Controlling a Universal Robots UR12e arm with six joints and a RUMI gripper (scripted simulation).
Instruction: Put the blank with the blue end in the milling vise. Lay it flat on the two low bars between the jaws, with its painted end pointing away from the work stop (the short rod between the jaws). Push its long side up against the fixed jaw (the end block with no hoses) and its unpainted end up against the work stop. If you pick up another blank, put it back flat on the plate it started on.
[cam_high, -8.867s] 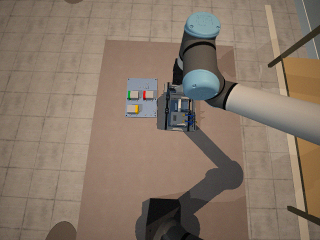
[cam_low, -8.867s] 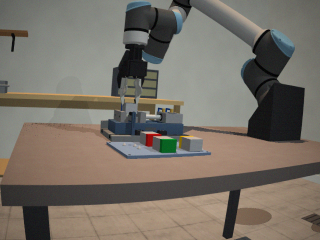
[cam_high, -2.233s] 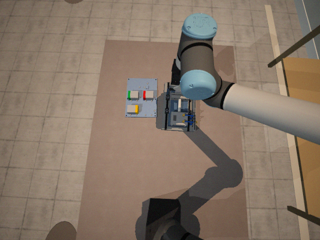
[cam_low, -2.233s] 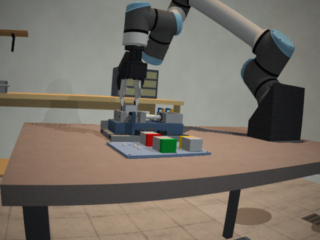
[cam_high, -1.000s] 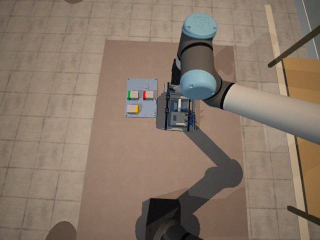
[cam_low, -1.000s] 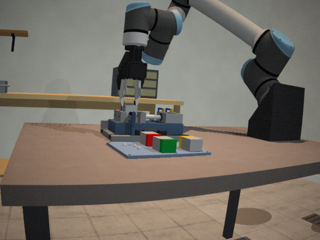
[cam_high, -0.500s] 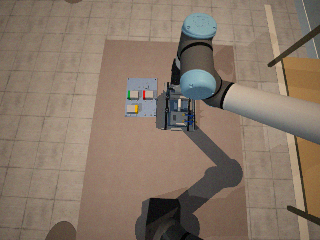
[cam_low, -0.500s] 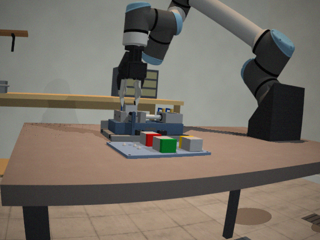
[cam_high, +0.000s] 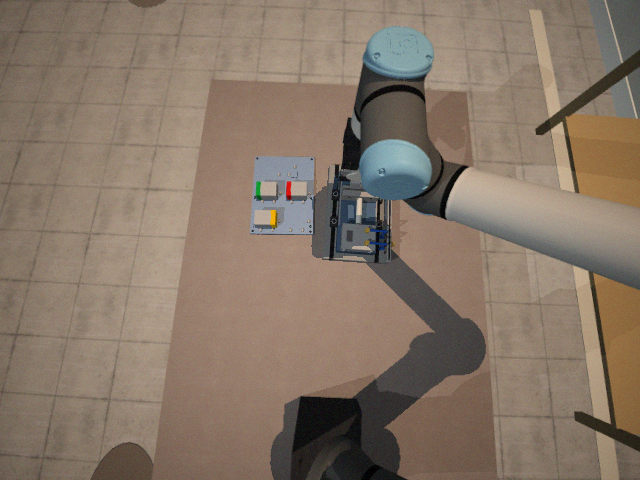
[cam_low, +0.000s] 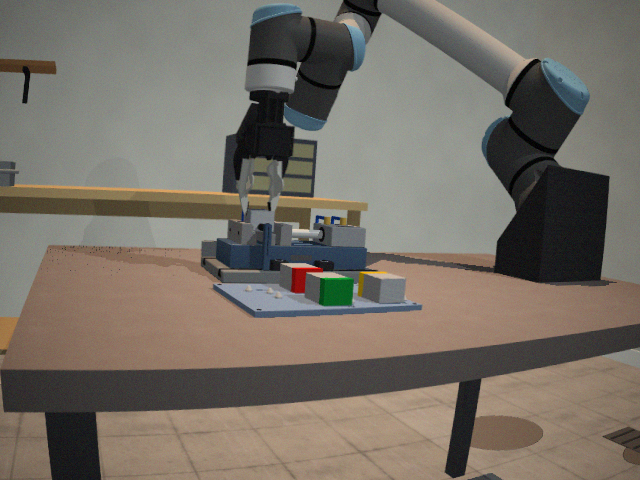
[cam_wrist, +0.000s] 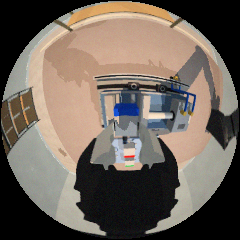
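Note:
My gripper (cam_low: 256, 209) stands over the milling vise (cam_low: 292, 243) and is shut on the blank with the blue end (cam_wrist: 126, 117). In the wrist view the blank's blue end (cam_wrist: 126, 109) points away from my fingers, and the blank sits between the jaws. In the exterior view the blank (cam_low: 255, 217) is low in the vise, next to the end block without hoses (cam_low: 238, 230). The jaw with the hoses (cam_low: 338, 235) is on the right. The arm hides the blank in the top view, where only part of the vise (cam_high: 354, 219) shows.
A grey plate (cam_low: 315, 302) in front of the vise holds a red-ended blank (cam_low: 298, 276), a green-ended blank (cam_low: 330, 288) and a yellow-ended blank (cam_low: 381, 285). The robot's black base (cam_low: 552, 227) stands at the table's right. A wooden bench (cam_low: 155, 198) runs behind the table.

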